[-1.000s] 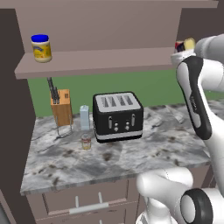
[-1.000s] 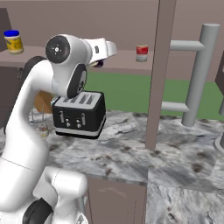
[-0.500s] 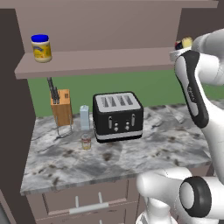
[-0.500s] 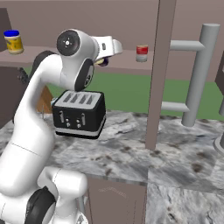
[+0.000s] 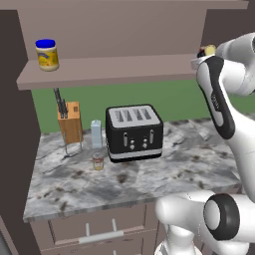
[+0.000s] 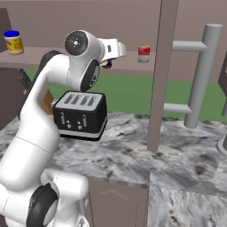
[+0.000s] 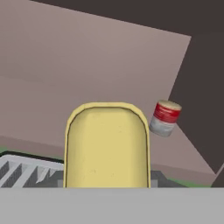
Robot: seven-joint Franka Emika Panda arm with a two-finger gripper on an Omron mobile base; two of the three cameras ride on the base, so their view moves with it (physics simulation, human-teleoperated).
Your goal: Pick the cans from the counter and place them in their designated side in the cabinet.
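Filling the hand view, the boxy yellow-labelled can (image 7: 106, 146) sits clamped between the jaws, near the cabinet shelf (image 6: 128, 69).

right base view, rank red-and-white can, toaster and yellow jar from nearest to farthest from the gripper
1. Red-and-white can: on the cabinet shelf, just right of the gripper, which is shut on the boxy can.
2. Toaster: below it, on the counter.
3. Yellow jar: far left on the shelf.
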